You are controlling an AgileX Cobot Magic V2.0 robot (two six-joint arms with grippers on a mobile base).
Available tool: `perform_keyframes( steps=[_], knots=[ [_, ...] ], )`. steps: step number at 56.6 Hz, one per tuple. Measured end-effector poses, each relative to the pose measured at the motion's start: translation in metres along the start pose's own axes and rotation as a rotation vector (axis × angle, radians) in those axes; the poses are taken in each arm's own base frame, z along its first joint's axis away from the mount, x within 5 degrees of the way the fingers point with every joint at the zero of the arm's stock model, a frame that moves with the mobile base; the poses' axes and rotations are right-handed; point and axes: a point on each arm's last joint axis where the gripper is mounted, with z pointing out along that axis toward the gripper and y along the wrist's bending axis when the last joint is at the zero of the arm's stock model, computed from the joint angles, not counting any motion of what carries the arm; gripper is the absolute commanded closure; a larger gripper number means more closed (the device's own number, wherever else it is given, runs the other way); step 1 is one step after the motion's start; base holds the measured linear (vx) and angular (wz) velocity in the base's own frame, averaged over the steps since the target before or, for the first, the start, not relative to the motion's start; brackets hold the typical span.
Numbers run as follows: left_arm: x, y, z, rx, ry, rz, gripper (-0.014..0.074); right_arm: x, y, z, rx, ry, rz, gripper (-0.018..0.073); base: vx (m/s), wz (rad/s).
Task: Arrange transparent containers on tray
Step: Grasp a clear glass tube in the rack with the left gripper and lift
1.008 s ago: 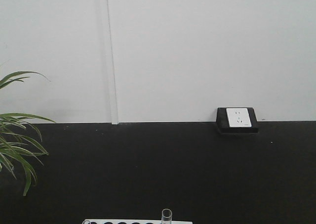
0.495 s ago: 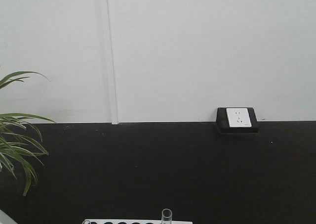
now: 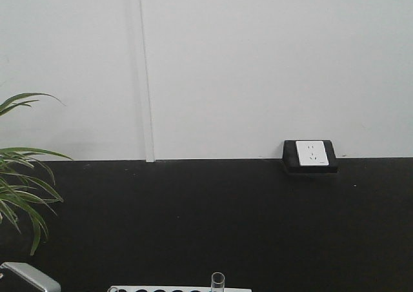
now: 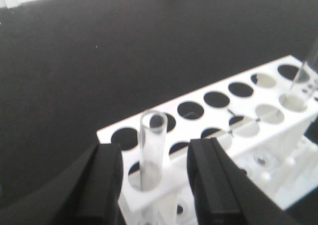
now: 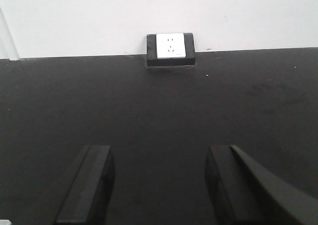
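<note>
A clear test tube stands upright in a near corner hole of the white perforated rack. My left gripper is open around it, one black finger on each side with a gap to the glass. A second test tube leans in a hole at the rack's far right. The front view shows only the rack's top edge and one tube's rim. My right gripper is open over bare black tabletop, with nothing between its fingers.
A black-framed white wall socket sits where the black tabletop meets the white wall, straight ahead of the right gripper. A green plant hangs over the table's left side. A grey arm part shows at the bottom left.
A grey part of an arm has risen into the bottom left corner of the front view. The rack and the tube there have not moved.
</note>
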Motion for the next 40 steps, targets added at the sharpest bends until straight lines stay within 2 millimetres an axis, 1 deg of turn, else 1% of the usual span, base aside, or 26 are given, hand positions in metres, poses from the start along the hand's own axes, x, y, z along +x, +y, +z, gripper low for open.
perform_keyframes(
  steps=[17, 31, 40],
  knots=[
    [0.005, 0.001, 0.017, -0.002, -0.048, -0.015, 0.0156, 0.0, 0.0, 0.0, 0.0, 0.0, 0.0, 0.0079, 0.0, 0.0],
    [0.006, 0.001, 0.034, -0.005, -0.046, -0.018, 0.0156, 0.0, 0.0, 0.0, 0.0, 0.0, 0.0, 0.0079, 0.0, 0.0],
    [0.013, 0.002, 0.04, -0.02, -0.015, -0.032, 0.0156, 0.0, 0.0, 0.0, 0.0, 0.0, 0.0, 0.0079, 0.0, 0.0]
  ],
)
